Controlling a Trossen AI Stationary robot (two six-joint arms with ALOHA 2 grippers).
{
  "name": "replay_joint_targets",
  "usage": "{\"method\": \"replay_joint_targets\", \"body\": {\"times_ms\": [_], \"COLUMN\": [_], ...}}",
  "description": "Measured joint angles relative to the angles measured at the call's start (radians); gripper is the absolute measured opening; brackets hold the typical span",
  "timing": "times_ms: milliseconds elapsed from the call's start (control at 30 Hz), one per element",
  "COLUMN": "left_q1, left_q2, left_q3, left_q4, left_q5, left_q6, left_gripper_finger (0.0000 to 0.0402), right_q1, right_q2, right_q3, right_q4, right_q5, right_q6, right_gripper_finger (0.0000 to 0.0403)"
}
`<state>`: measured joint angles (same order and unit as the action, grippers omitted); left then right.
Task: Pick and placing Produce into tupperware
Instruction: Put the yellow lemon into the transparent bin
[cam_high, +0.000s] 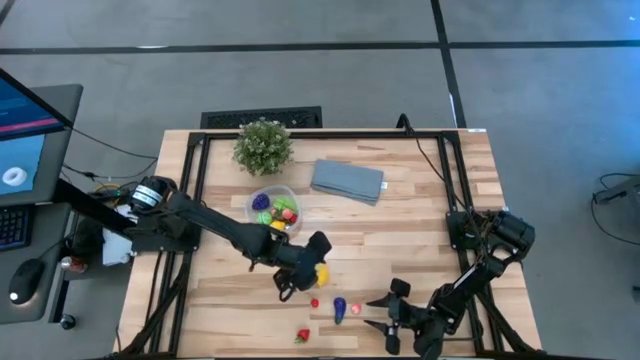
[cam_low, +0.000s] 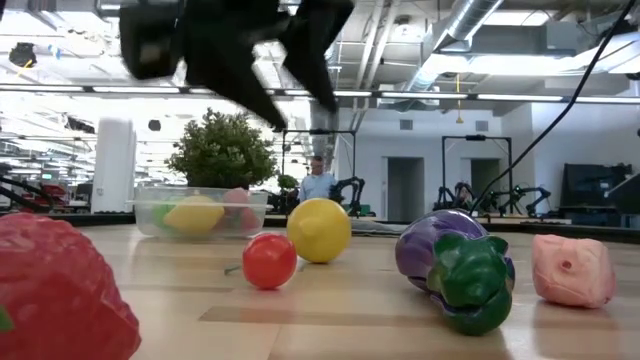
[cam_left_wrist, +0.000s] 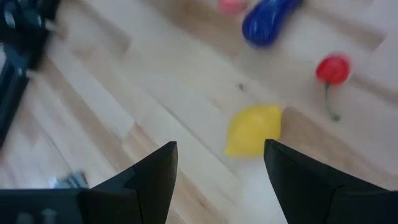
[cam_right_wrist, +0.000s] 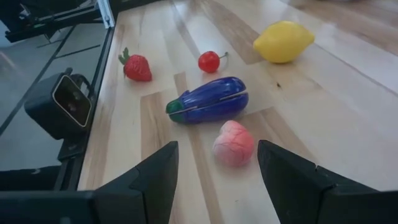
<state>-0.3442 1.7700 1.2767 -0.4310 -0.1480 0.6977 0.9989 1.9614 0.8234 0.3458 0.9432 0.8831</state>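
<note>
On the pale wooden table (cam_high: 420, 200), my left gripper (cam_left_wrist: 217, 177) hangs spread just above the yellow lemon (cam_left_wrist: 254, 129), ready to grasp it for the tupperware (cam_high: 273, 208) behind me; my right gripper (cam_right_wrist: 217, 177) waits open near the pink fruit (cam_right_wrist: 234, 144).

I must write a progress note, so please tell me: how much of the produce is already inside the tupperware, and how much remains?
Done: the tupperware already holds several pieces. In hand: nothing is gripped; the left pincer hangs open over the lemon, and the right pincer waits open facing the pink piece. Left on the table: lemon, cherry, eggplant, pink piece, strawberry.
</note>
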Motion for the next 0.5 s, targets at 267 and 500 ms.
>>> {"method": "replay_joint_targets", "body": {"times_ms": [267, 500], "left_q1": [-0.006, -0.013], "left_q2": [0.188, 0.332], "left_q3": [0.128, 0.306], "left_q4": [-0.187, -0.357], "left_q5": [0.014, -0.126], "left_q6": [0.094, 0.136], "left_gripper_finger": [0.0231, 0.0231], "right_q1": [0.028, 0.056], "right_q2": [0.0, 0.001], "right_q3": [0.001, 0.001], "right_q4": [-0.009, -0.026], "right_q5": [-0.002, 0.001], "right_q6": [0.034, 0.094], "right_gripper_finger": [0.0244, 0.0244]}}
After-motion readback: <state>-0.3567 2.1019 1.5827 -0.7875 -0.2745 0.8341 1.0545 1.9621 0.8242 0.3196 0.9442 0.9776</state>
